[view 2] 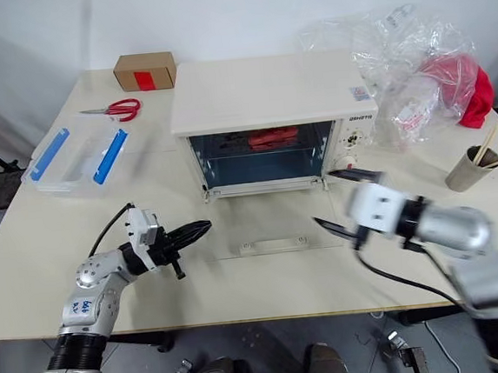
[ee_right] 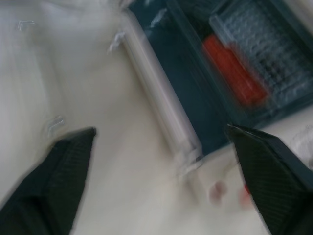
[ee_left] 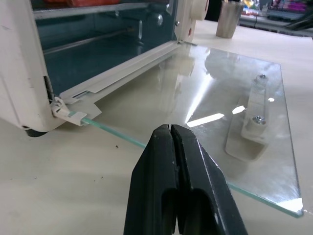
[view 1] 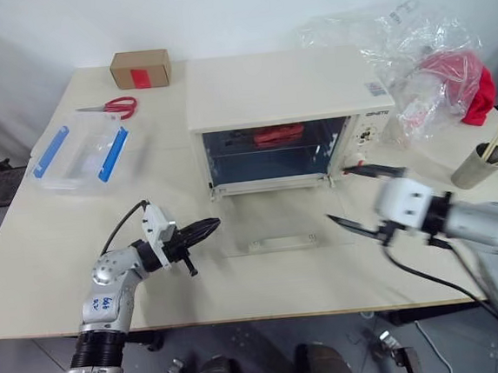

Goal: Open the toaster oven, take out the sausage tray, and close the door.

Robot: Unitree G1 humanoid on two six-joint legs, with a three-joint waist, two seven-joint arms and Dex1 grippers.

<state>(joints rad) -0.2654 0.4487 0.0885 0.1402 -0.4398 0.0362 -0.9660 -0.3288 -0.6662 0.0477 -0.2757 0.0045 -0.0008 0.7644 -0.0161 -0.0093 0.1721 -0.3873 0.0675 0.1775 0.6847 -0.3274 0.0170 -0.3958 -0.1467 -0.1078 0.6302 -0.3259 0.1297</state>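
- Left gripper (view 1: 207, 228) of mine is pinched together, empty, near the door (view 1: 281, 229), which lies flat, hinge at the toaster oven (view 1: 286, 113).
- Right gripper (view 1: 361, 196) gapes wide, empty.
- Sausage tray (view 1: 278, 135) sits inside, long axis left-right.

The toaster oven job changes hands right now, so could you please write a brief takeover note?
Left claw: shut, empty, beside the lowered door's left edge.
Right claw: open, empty, near the oven's right front corner.
Toaster oven: open; its door lies flat on the table.
Sausage tray: inside the oven.
Done: door opened.
Left: take out the tray, close the door.
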